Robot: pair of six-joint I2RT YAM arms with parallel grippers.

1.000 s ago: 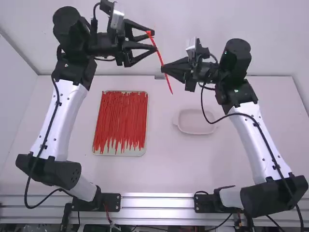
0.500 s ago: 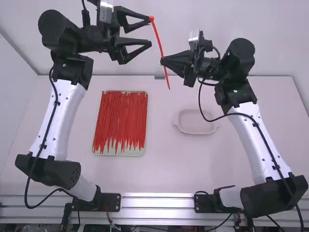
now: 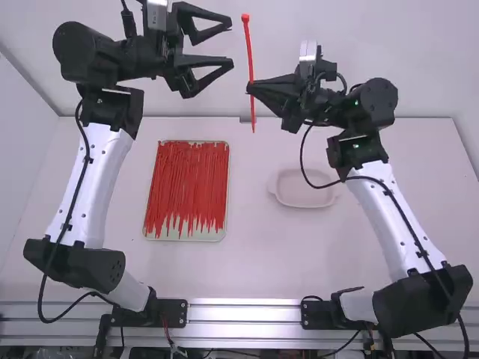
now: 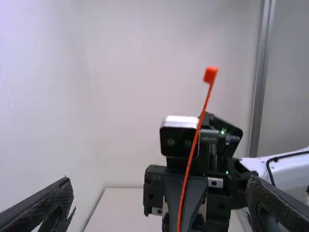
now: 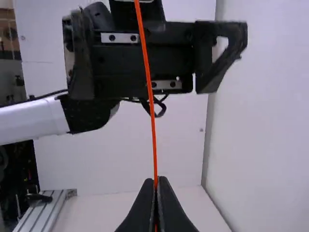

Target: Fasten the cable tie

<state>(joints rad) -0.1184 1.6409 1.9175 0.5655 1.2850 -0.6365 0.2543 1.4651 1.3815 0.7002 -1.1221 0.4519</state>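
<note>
A single red cable tie [image 3: 249, 67] stands nearly upright high above the table, its square head [image 4: 210, 75] at the top. My right gripper [image 3: 250, 88] is shut on its strap [image 5: 152, 121] near the middle, with the tail hanging below. My left gripper [image 3: 228, 46] is open just left of the tie's head, one finger above the other, not touching the tie. In the left wrist view the tie [image 4: 193, 145] rises in front of the right gripper's body. The right wrist view has the left gripper's fingers [image 5: 217, 53] behind the strap.
A tray [image 3: 222, 235] with several red cable ties lies on the table at left centre. A shallow white dish [image 3: 302, 187] sits right of it. Both arms are raised well above the table.
The left gripper has let go of the tie's head and drawn back to the left and up. The right gripper lifted the tie, which has swung from slanted to nearly upright.
</note>
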